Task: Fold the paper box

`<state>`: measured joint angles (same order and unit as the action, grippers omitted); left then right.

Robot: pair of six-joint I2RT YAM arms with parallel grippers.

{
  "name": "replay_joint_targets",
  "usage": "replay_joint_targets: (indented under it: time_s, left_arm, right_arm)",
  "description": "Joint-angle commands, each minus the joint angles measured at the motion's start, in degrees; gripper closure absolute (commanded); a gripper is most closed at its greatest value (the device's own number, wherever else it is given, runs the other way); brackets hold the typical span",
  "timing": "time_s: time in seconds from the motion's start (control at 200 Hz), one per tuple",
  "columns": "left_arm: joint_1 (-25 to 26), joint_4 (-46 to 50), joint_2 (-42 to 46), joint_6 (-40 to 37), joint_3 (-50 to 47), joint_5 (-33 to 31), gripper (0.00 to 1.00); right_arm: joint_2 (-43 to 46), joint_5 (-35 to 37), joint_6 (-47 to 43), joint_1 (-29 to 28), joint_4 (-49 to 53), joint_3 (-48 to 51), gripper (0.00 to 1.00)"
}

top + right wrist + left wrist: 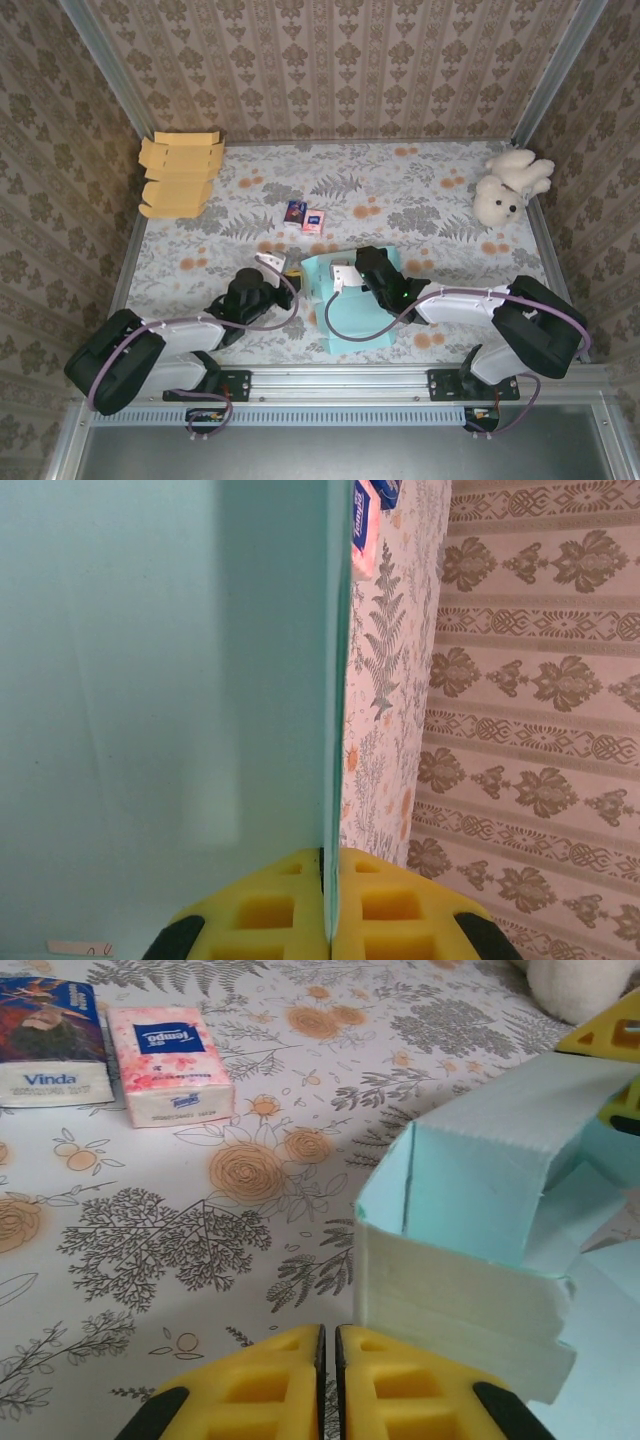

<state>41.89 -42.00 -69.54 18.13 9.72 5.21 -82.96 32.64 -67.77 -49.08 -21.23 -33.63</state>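
The paper box (352, 305) is pale teal card, partly folded, lying near the table's front between my two arms. In the left wrist view its raised corner wall (470, 1200) stands just right of my left gripper (330, 1332). That gripper's yellow fingers are almost touching, with nothing between them and the tablecloth beneath. In the top view the left gripper (290, 268) sits at the box's left edge. My right gripper (328, 858) is shut on the edge of an upright teal panel (150, 680). From above, the right gripper (338, 283) is over the box's upper middle part.
Two tissue packs (305, 216) lie behind the box, a dark one (55, 1040) and a pink one (165, 1065). A stack of flat tan cardboard (180, 175) lies at the back left. A white plush toy (508, 185) sits at the back right. Patterned walls enclose the table.
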Motion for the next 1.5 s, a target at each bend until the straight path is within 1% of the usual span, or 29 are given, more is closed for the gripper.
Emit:
replay_joint_targets:
  time_s: [0.0, 0.085, 0.12, 0.16, 0.245, 0.36, 0.585, 0.955, 1.13, 1.495]
  left_arm:
    - [-0.58, -2.33, 0.33, -1.85, -0.65, 3.26, 0.84]
    - [-1.64, -3.03, -0.45, -1.25, -0.99, 3.92, 0.81]
    - [-2.35, -3.88, -0.98, -0.74, -1.28, 4.91, 0.76]
    - [-3.27, -5.44, -1.68, -0.21, -1.73, 6.44, 0.74]
    - [-4.65, -8.65, -3.13, 0.54, -2.63, 9.82, 0.66]
    - [-5.37, -11.82, -5.17, 0.78, -2.87, 13.76, 0.63]
    - [-6.55, -16.87, -6.49, 0.99, -4.53, 16.58, 0.61]
    - [-6.64, -18.25, -8.79, 0.93, -3.50, 19.98, 0.56]
    - [-6.69, -20.48, -10.67, 1.19, -3.39, 21.71, 0.52]
    - [-6.47, -24.88, -14.28, 2.65, -2.98, 22.91, 0.53]
  right_arm:
    - [1.77, 1.13, 0.01, -0.56, 0.62, 0.49, 1.00]
    - [2.05, 1.13, 0.11, -0.58, 0.88, 0.48, 1.00]
    - [2.08, 1.04, 0.16, -0.58, 1.05, 0.49, 1.00]
    - [2.04, 1.02, 0.14, -0.58, 1.13, 0.41, 1.00]
    - [2.06, 0.93, 0.25, -0.58, 1.58, 0.27, 1.00]
    - [2.10, 0.84, 0.52, -0.59, 2.02, 0.14, 1.00]
    - [2.19, 0.76, 0.73, -0.59, 2.77, -0.04, 1.00]
    - [2.16, 0.77, 0.93, -0.70, 3.43, -0.30, 1.00]
    - [2.10, 0.67, 1.07, -0.70, 3.87, -0.47, 1.00]
    - [2.10, 0.67, 1.15, -0.67, 4.16, -0.56, 1.00]
